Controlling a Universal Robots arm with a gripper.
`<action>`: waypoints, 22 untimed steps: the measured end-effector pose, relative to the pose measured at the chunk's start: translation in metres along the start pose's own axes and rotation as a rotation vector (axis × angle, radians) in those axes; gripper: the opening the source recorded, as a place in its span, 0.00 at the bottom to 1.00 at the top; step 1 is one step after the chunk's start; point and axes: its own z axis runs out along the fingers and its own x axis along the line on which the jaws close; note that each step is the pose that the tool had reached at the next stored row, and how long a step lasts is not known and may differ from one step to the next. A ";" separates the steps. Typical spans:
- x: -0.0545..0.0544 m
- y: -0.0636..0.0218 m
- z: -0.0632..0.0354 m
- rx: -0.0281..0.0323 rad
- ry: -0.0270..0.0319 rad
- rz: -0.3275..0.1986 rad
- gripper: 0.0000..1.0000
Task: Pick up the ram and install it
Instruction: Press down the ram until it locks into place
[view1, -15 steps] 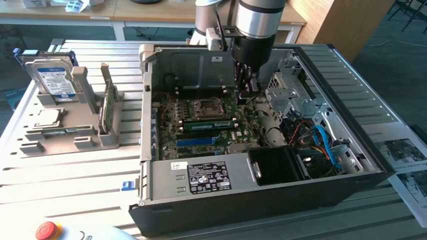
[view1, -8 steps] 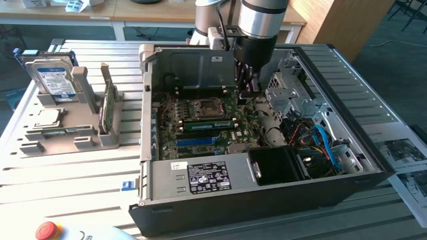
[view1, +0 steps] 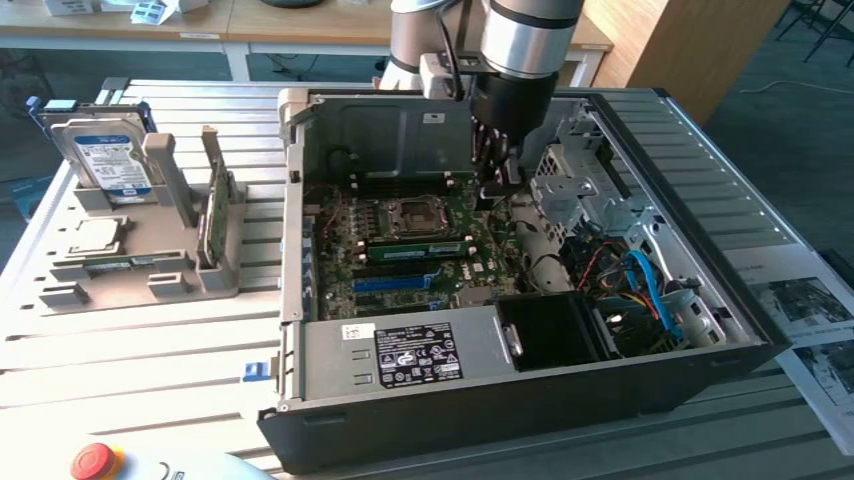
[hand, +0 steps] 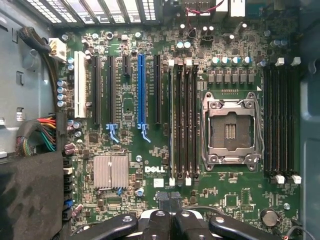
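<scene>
While the hand (view1: 497, 188) hovers closed, empty, the ram (view1: 414, 249) looks seated beside the socket (view1: 407, 215). Its length runs toward the hand.

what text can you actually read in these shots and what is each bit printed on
"DELL": white print on the green motherboard.
Black sticker on the silver power supply box: too small to read.
Boxy silver hard drive with a blue-white label: label too small to read.
Printed sheets beside the black computer case: blurred, unreadable.
</scene>
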 end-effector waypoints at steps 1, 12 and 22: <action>0.000 -0.0005 0.0000 -0.0018 -0.0001 0.000 0.10; 0.000 -0.0009 0.0000 -0.0031 -0.0001 0.001 0.10; -0.006 -0.0007 0.0096 -0.0139 0.0003 0.005 0.10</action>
